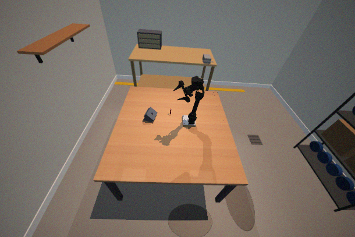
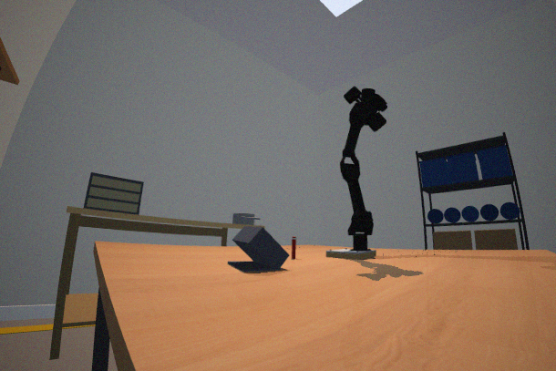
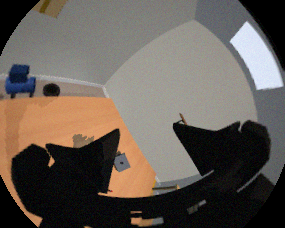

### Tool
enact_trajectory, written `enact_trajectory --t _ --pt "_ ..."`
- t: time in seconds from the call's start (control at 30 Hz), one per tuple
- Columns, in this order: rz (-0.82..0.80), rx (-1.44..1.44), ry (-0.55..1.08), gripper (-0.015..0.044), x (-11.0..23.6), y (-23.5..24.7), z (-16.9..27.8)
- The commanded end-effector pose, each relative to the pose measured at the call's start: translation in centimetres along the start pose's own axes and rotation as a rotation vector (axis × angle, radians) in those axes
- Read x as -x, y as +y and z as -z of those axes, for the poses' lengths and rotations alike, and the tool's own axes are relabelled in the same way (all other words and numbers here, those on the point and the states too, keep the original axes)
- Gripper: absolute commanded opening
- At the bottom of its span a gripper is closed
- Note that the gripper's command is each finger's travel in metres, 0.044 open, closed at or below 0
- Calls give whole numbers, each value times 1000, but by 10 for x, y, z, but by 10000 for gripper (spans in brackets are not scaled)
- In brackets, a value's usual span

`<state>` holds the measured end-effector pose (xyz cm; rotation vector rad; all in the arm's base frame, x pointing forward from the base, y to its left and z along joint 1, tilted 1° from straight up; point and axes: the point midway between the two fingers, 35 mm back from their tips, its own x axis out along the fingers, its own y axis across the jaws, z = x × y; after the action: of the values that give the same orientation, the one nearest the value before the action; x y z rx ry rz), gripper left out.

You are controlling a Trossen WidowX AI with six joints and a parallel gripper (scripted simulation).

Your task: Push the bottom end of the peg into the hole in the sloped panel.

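Note:
A small dark red peg (image 1: pixel 170 111) (image 2: pixel 293 247) stands upright on the wooden table (image 1: pixel 174 159) (image 2: pixel 319 318). It is between the sloped grey panel (image 1: pixel 151 114) (image 2: pixel 262 245) and the robot base (image 1: pixel 188 120) (image 2: pixel 351 252). The panel also shows in the wrist view (image 3: pixel 122 161) as a small grey square with one dark hole. My gripper (image 1: pixel 176 95) (image 3: pixel 148 129) is open and empty. It hangs high above the table, behind and above the peg, well apart from both peg and panel. I cannot make out the peg in the wrist view.
A second table at the back holds a drawer unit (image 1: pixel 149 39) (image 2: pixel 113 193) and a small grey box (image 1: pixel 206 58). A metal rack (image 1: pixel 329 159) (image 2: pixel 469 190) with blue items stands to one side. A wall shelf (image 1: pixel 53 38) hangs on the left wall.

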<state>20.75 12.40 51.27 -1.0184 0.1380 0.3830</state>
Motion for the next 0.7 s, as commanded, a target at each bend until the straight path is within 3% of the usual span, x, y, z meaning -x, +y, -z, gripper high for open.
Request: enact_trajectory --t 0.0,0.67 --pt "0 3 2 426 -1 0 0" --pt "-91 188 208 440 -59 21 44"
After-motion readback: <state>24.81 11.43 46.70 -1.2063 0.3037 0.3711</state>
